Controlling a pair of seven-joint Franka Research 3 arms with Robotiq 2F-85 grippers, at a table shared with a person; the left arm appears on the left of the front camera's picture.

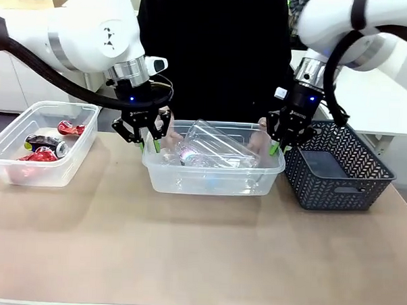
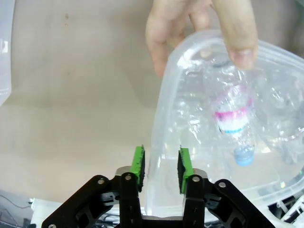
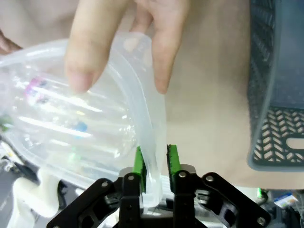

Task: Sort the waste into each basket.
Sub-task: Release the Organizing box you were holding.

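A clear tub [image 1: 212,182] stands mid-table with crushed clear bottles [image 1: 210,149] inside. One bottle [image 2: 235,128] has a blue cap and a pink label. My left gripper [image 1: 145,138] straddles the tub's left wall [image 2: 159,156], its pads apart with a small gap on each side. At the tub's right end, my right gripper [image 1: 279,144] has the rolled rim [image 3: 152,142] between its open pads [image 3: 138,161], not gripped. A person's hands [image 1: 169,129] [image 3: 118,38] hold the far corners. A second clear tub [image 1: 29,111] at the left holds red-and-silver cans [image 1: 45,147].
A dark blue-grey lattice basket [image 1: 338,165] stands right beside the middle tub, close to my right gripper, and looks empty. The person stands at the far edge behind the middle tub. The near half of the tan tabletop [image 1: 199,253] is bare.
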